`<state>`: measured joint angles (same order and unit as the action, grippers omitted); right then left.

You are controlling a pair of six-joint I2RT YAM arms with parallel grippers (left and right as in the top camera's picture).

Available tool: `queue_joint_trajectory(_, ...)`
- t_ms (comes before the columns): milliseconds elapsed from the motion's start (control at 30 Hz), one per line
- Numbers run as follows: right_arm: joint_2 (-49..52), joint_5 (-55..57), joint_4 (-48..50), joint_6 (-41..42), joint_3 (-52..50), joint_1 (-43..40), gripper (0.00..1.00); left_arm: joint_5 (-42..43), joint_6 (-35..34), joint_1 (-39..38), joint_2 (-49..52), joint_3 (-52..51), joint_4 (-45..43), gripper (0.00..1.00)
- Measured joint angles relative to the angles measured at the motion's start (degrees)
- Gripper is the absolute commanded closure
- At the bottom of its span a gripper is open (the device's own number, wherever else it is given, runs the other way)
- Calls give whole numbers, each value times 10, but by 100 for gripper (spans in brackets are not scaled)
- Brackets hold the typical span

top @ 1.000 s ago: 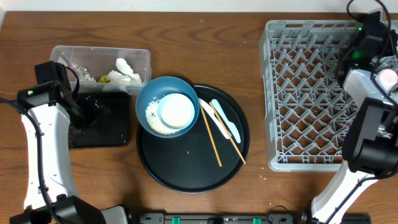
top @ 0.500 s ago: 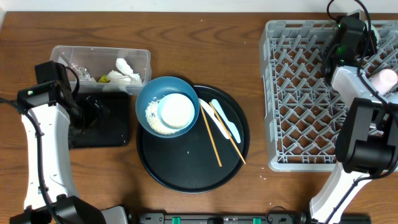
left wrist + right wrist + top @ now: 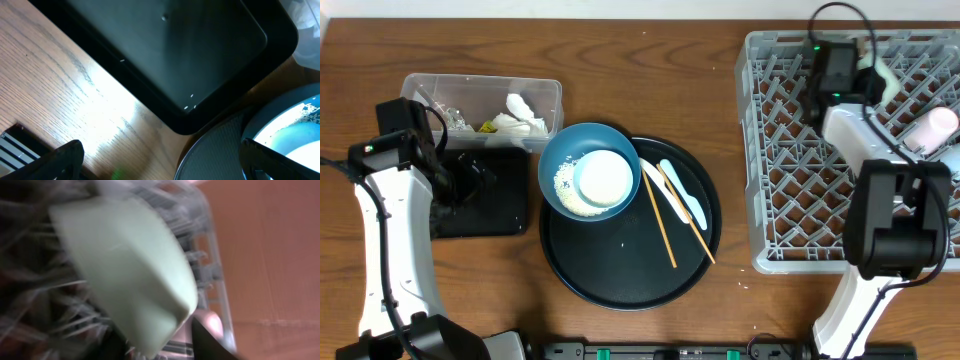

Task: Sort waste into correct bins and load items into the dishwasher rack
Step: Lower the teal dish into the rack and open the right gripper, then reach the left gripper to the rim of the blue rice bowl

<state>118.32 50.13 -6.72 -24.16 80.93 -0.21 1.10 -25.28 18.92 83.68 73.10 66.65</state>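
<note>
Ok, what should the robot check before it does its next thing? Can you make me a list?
1. Are the left fingers open and empty? Ok, they are spread wide by the black rectangular tray.
2. Do the right fingers grip the pale cup? Cannot tell, that picture is blurred.
3. Is there room in the dishwasher rack? Ok, most pegs are bare.
4. Is the blue bowl ready to load? Not ok, a white bowl and rice sit inside.
5. Are the chopsticks reachable? Ok, they lie uncovered on the round black tray.
</note>
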Motion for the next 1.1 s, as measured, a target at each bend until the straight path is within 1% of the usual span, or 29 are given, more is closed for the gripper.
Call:
queue_joint_trajectory(67, -5, -25, -31, 24, -1, 12, 36, 0, 0, 0, 0, 0, 0, 0)
queue_joint_trajectory(167, -31, -50, -69, 61, -1, 17, 33, 0, 0, 0, 0, 0, 0, 0)
queue_joint_trajectory(233, -58, -80, -97, 80, -2, 17, 31, 0, 0, 0, 0, 0, 0, 0)
queue_joint_trajectory(400, -147, -161, -181, 106, -2, 20, 23, 0, 0, 0, 0, 0, 0, 0)
queue_joint_trajectory(467, -185, -210, -228, 120, -2, 21, 18, 0, 0, 0, 0, 0, -1, 0)
queue_joint_trajectory(567, -236, -319, -302, 147, -2, 20, 16, 0, 0, 0, 0, 0, 0, 0)
queue_joint_trajectory(633, -265, -436, -347, 159, -2, 21, 16, 0, 0, 0, 0, 0, 0, 0)
queue_joint_trajectory(733, -284, -588, -398, 168, -2, 24, 18, 0, 0, -2, 0, -1, 0, 0)
queue_joint_trajectory(767, -284, -632, -415, 171, -2, 26, 19, 0, 0, -4, 0, -1, -1, 0)
queue_joint_trajectory(833, -283, -685, -445, 175, -2, 34, 21, 0, 2, -13, 0, -1, -4, 0)
queue_joint_trajectory(900, -283, -720, -480, 180, -3, 43, 23, 0, 2, -32, 0, -1, -14, 0)
queue_joint_trajectory(967, -283, -725, -512, 190, -3, 53, 30, -1, 3, -62, 0, -1, -25, 0)
queue_joint_trajectory(1000, -283, -722, -523, 196, -3, 57, 32, 0, 3, -80, 0, -1, -33, 0)
queue_joint_trajectory(1067, -283, -693, -548, 218, -3, 59, 36, 0, 7, -120, 0, -1, -53, 0)
queue_joint_trajectory(1100, -283, -662, -562, 237, -3, 58, 39, -1, 11, -147, 0, -1, -68, 0)
